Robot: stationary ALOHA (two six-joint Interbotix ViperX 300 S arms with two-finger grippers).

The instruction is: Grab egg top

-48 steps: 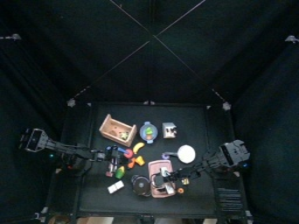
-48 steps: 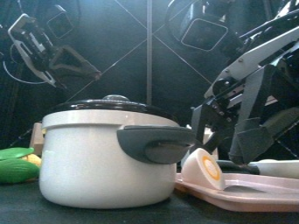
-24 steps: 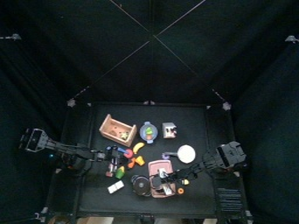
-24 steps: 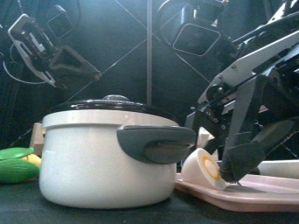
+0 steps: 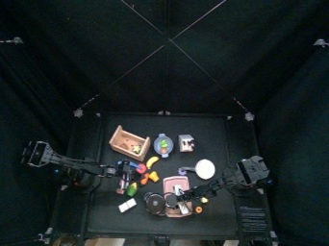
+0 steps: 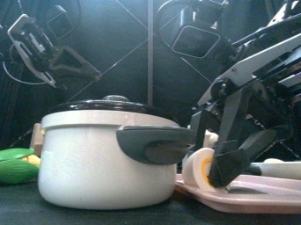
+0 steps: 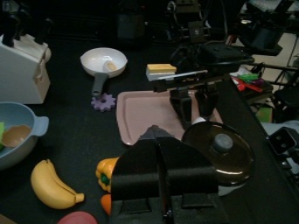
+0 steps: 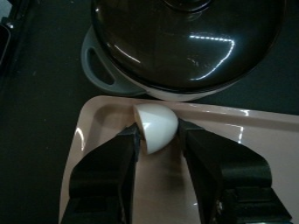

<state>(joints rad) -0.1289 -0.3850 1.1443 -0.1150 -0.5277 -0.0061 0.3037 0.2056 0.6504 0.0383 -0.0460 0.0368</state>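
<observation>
White plastic half-shell, the egg top [image 8: 158,128]: dome-shaped, lying on the pale pink rectangular tray [image 8: 268,171] just beside the cream cooking pot with dark glass lid [image 8: 181,44], centre of the right wrist frame. In the front view the same piece [image 6: 202,167] sits at lower right, next to the pot's grey side handle [image 6: 153,143].

Right gripper [image 8: 163,162]: fingers [image 8: 107,166] closed in, one to either side of the shell, touching it. Shell held.

Left gripper [image 7: 163,175]: bottom centre of its own frame, resting over the tabletop [image 7: 65,122] well apart from the tray. Fingers seem closed, with no gap visible, though they are dark against dark and this is uncertain.

Handling note: the shell is smooth and rounded and will likely squirt out if pinched above its widest part. Settle the fingers low, near the tray floor, centre the dome between them, then close slowly. Keep clear of the pot handle.

View comparison: the right wrist view alone shows both fingers against the shell. The front view gives height above the tray and the yellow yolk-coloured face, unseen from above. The top view only places the tray [image 5: 180,195] at lower centre; the shell is too small to make out there.
</observation>
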